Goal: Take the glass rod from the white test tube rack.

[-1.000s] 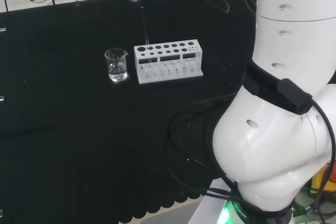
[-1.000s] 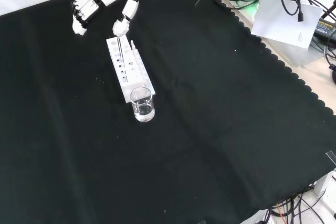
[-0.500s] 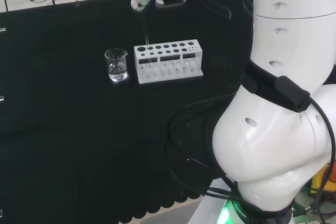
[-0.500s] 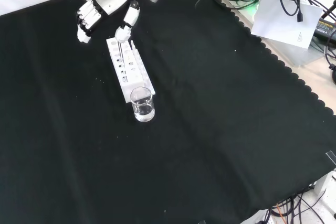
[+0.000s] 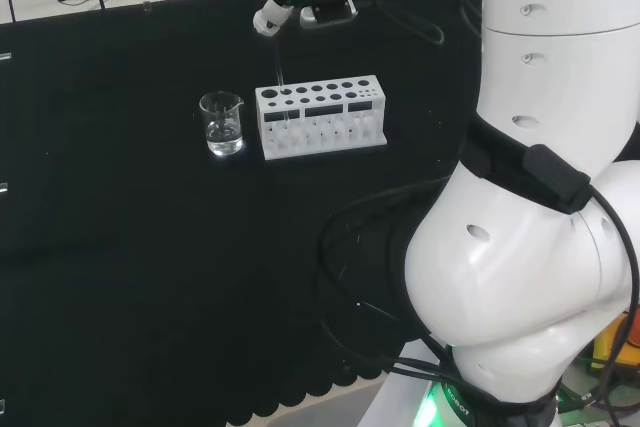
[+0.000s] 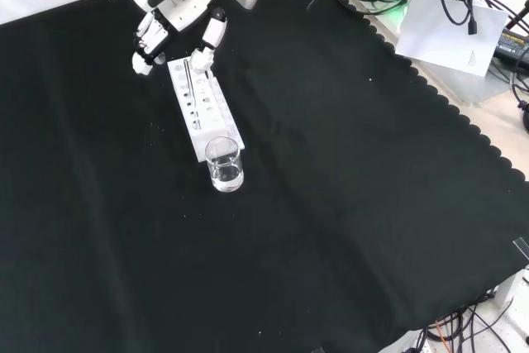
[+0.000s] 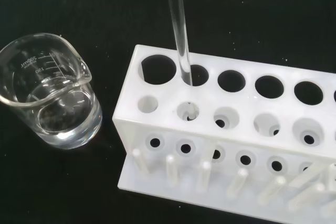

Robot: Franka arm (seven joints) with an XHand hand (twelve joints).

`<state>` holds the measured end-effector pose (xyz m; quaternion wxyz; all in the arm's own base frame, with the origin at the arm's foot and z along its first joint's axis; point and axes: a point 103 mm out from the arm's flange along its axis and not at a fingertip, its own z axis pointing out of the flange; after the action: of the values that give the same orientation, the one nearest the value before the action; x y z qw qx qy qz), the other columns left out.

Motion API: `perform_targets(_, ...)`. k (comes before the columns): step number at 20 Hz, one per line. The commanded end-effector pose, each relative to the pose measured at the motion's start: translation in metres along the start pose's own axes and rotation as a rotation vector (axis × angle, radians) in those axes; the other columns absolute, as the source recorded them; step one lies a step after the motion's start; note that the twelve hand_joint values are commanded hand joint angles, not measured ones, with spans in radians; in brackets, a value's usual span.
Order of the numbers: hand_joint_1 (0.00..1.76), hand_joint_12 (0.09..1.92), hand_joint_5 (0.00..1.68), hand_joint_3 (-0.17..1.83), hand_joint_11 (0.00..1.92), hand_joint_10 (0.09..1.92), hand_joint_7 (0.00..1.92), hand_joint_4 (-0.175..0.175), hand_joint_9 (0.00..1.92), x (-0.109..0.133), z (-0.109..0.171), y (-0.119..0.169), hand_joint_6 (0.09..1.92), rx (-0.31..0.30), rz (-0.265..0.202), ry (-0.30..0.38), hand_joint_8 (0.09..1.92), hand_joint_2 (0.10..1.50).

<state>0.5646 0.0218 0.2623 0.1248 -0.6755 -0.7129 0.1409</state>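
My hand [image 6: 178, 6] has come down over the white rack [image 6: 201, 105]; fingers spread, the glass rod [image 7: 180, 30] stands between them, ungripped.

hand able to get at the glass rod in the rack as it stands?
Probably yes. The hand hangs open over one end of the rack, where the glass rod stands clear above its hole; the beaker sits beside that same end.

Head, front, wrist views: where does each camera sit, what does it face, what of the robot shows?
Head view: behind and above the arm's base, looking over the white arm links at the bench; hand far off.
Front view: facing the arm, looking down on the cloth; hand enters from the top.
Wrist view: at the wrist, close on the rack, glass rod and beaker.
All three share rack and beaker.
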Motion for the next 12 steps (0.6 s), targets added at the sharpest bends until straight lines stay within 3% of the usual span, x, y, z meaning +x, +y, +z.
perform_targets(1, 0.65, 1.32, 0.17, -0.17, 0.45, 0.84, 0.30, -0.175, 0.70, 0.0011, 0.0015, 0.0058, 0.09, 0.016, -0.005, 0.004, 0.92, 1.21)
perform_targets(7, 0.67, 1.26, 0.25, -0.17, 0.64, 0.82, 0.45, -0.175, 0.87, 0.0045, 0.0044, 0.0061, 0.09, 0.011, -0.009, 0.001, 0.90, 1.22)
perform_targets(12, 0.73, 1.16, 0.37, -0.17, 0.95, 0.79, 0.72, -0.175, 1.11, 0.0037, 0.0080, 0.0070, 0.09, 0.001, -0.001, 0.002, 0.86, 1.22)
